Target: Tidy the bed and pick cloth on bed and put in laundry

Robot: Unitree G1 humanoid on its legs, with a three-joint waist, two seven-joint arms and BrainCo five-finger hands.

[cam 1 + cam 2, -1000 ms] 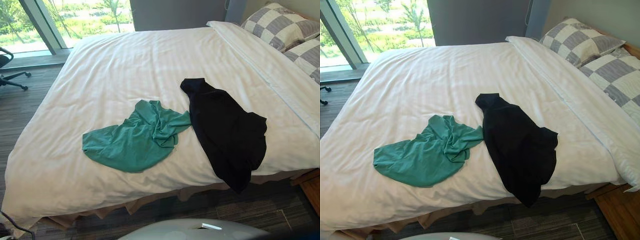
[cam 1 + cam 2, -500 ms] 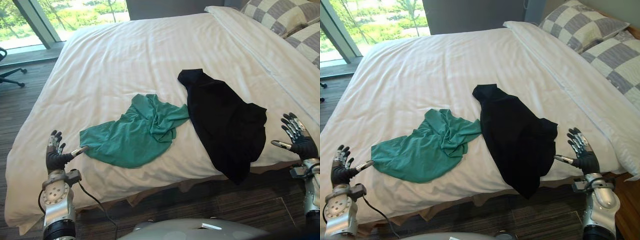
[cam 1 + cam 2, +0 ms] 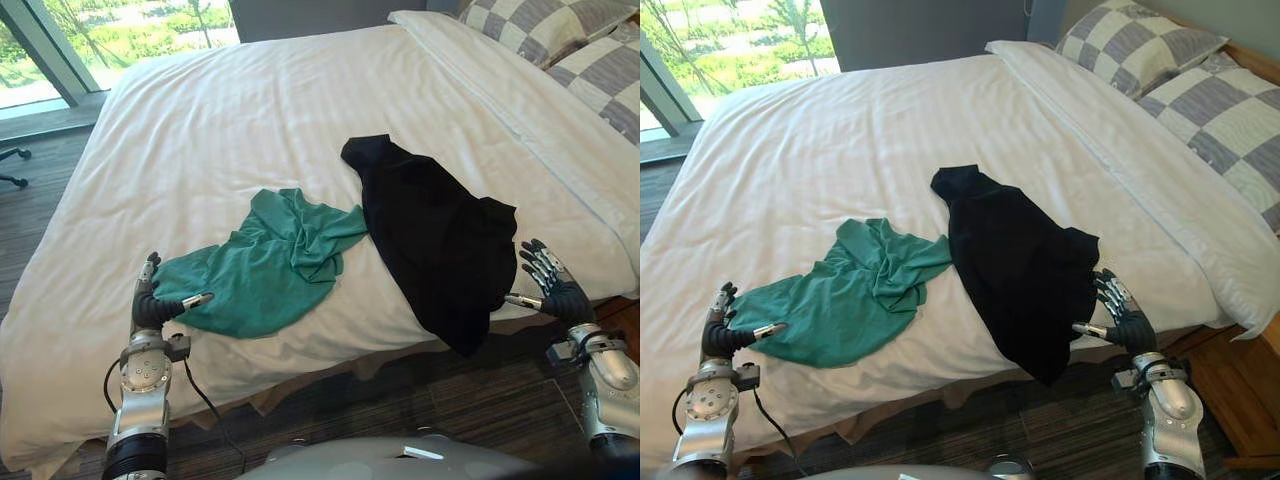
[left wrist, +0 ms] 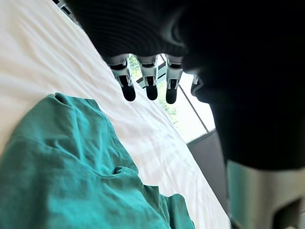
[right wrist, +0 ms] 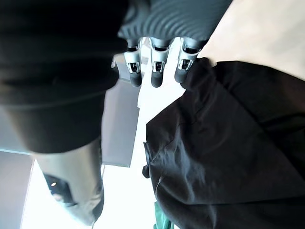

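A crumpled green cloth (image 3: 262, 265) lies on the white bed (image 3: 250, 110) near its front edge. A black cloth (image 3: 435, 235) lies just to its right, one corner hanging over the edge. My left hand (image 3: 152, 303) hovers at the green cloth's left end, fingers straight, thumb out toward the cloth (image 4: 71, 171). My right hand (image 3: 552, 289) is open beside the black cloth's right edge (image 5: 228, 143), holding nothing.
Checked pillows (image 3: 1140, 50) lie at the head of the bed, far right. A wooden bedside unit (image 3: 1230, 390) stands at the right by the bed's corner. Dark floor (image 3: 30, 210) runs along the left, with a window (image 3: 130, 20) beyond.
Both hands have moved inward toward the cloths: the left to the green cloth's edge, the right to the black cloth's edge. The camera has shifted, so the bed sits slightly differently.
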